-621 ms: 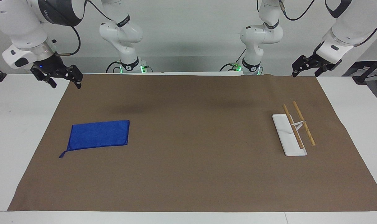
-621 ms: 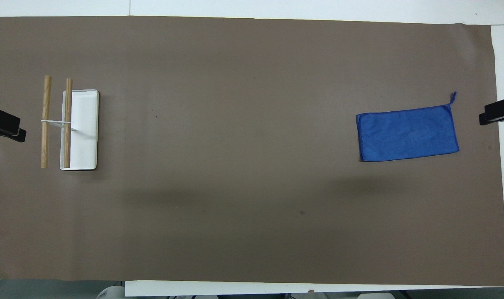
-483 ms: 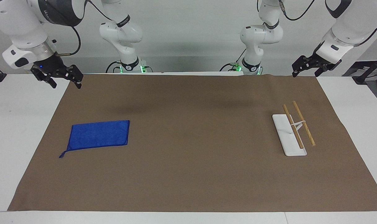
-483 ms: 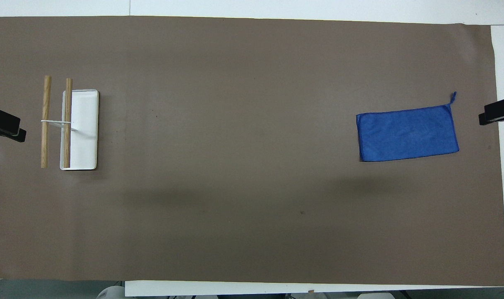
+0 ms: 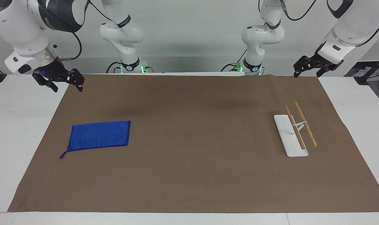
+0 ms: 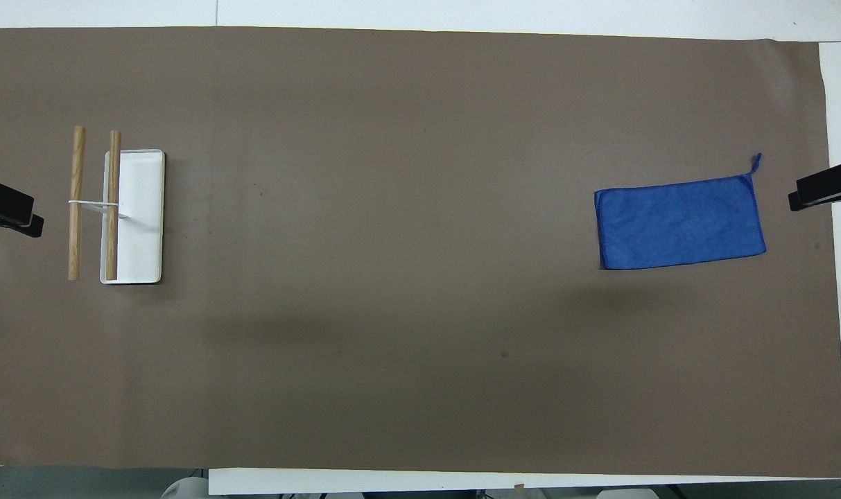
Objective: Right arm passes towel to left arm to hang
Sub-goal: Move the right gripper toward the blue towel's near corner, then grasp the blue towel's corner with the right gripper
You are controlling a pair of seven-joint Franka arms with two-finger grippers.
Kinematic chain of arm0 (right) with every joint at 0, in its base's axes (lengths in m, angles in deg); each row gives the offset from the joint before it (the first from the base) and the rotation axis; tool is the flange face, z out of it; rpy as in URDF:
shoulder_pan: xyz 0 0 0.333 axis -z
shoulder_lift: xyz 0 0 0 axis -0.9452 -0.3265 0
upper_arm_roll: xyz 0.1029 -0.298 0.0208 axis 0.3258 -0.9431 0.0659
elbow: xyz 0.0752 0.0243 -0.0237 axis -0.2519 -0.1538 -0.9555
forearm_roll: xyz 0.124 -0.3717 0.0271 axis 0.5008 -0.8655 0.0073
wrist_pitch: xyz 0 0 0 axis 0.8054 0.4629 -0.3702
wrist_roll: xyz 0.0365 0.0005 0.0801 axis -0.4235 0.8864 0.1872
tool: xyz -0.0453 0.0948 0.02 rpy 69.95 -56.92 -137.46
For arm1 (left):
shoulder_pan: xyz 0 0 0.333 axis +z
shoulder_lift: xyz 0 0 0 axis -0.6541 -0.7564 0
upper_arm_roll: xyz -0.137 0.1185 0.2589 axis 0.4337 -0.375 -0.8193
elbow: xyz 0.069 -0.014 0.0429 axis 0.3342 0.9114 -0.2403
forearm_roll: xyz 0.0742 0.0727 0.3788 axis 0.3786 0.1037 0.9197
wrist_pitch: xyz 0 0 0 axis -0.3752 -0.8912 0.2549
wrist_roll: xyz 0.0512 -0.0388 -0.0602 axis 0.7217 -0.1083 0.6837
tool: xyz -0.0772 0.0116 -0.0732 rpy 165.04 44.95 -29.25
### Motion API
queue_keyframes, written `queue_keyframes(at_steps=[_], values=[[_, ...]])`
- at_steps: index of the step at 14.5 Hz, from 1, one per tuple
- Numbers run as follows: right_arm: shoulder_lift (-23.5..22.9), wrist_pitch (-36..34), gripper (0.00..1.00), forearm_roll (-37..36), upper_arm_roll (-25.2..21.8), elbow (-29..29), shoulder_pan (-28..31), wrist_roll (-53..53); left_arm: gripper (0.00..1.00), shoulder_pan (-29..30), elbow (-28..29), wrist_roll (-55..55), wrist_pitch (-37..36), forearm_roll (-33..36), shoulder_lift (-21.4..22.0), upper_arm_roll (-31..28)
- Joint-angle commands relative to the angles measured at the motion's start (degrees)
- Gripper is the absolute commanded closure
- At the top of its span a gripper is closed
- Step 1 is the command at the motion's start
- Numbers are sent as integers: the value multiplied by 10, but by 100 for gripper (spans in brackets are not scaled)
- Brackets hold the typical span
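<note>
On the surface (image 5: 27, 131) you have one brown mat (image 5: 195, 175) spread end to end, carrying everything listed. Two white arms: your right arm (image 5: 23, 28) bends down at its own end, its pincer (image 5: 58, 82) hanging over the mat's edge with fingers spread wide, nothing between them; your left arm (image 5: 348, 28) waits at its end, its pincer (image 5: 308, 67) likewise wide and bare, over the middle of the mat's end. One blue towel (image 5: 98, 135) lies flat toward the right arm's end, long axis along the surface's length, loop tag (image 6: 757, 162) at the corner farther from the robots. One rack (image 5: 291, 135) toward the left arm's end: white base, two wooden rods (image 6: 77, 202) running crosswise to the towel's length.
</note>
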Motion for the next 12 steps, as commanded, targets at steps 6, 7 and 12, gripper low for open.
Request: queue_keyframes(at_steps=[6, 7, 12], values=[[-44, 349, 0, 7, 9, -223, 20, -81, 0, 2, 9, -7, 4, 9, 8, 1], [-52, 372, 0, 7, 9, -234, 21, -102, 0, 2, 9, -7, 4, 9, 8, 1], [-84, 404, 0, 7, 9, -253, 29, -123, 0, 2, 9, -7, 4, 9, 8, 1]])
